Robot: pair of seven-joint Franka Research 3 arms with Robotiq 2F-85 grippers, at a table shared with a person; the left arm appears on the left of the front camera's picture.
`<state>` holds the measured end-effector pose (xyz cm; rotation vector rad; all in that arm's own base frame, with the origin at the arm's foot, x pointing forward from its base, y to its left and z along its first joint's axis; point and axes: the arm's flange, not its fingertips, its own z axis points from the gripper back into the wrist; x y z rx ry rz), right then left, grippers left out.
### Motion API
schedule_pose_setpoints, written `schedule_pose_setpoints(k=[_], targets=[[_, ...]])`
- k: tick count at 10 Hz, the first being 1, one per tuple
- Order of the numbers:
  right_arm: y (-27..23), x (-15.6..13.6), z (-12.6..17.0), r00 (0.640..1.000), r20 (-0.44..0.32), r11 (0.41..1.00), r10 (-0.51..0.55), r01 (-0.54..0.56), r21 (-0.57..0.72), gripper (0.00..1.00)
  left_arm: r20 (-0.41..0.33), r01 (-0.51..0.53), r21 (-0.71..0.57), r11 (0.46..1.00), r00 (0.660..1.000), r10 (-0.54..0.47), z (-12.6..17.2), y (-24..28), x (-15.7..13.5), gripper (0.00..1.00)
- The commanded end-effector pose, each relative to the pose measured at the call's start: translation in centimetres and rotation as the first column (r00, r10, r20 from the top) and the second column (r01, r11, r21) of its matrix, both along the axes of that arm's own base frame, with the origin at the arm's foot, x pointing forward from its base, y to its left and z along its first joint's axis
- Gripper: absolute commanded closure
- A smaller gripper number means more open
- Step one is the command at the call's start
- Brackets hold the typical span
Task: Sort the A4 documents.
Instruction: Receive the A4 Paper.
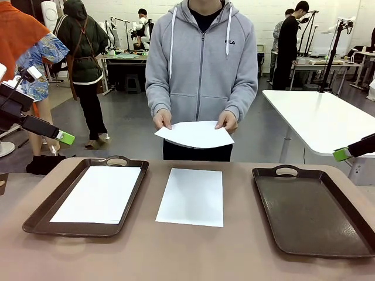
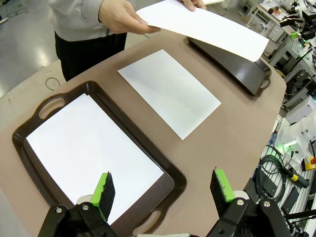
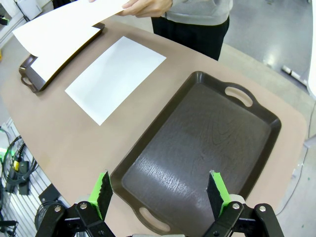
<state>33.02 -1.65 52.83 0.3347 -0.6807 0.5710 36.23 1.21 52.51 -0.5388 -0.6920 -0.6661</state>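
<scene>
My left hand point(image 2: 162, 181), released, hovers over the near tray point(image 2: 29, 123), where one A4 document point(image 2: 94, 148) lies; my right hand point(image 3: 159, 183), released too, hovers over the empty tray point(image 3: 197, 143). Beyond both hands, a second document point(image 2: 168, 91) lies on the counter point(image 2: 237, 138), probably awaiting sorting.

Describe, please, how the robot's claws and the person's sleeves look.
The left claw and right claw look alike: black two-finger bodies with visible bolts, each finger tipped with bright green pads. The person's sleeves are long and light grey, part of a zipped hoodie with white drawstrings and a small dark chest logo.
</scene>
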Motion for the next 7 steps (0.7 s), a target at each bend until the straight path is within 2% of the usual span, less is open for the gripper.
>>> schedule_pose_setpoints(k=[1, 7], targets=[[0.00, 0.08, -0.14, 1.000, -0.003, 1.000, 0.008, -0.008, 0.010, 0.00, 0.004, 0.000, -0.002, 1.000, 1.000, 0.000, 0.04, 0.02, 0.02, 0.00], [0.00, 0.08, -0.14, 1.000, -0.003, 1.000, 0.008, -0.008, 0.010, 0.00, 0.004, 0.000, -0.002, 1.000, 1.000, 0.000, 0.04, 0.02, 0.02, 0.00]])
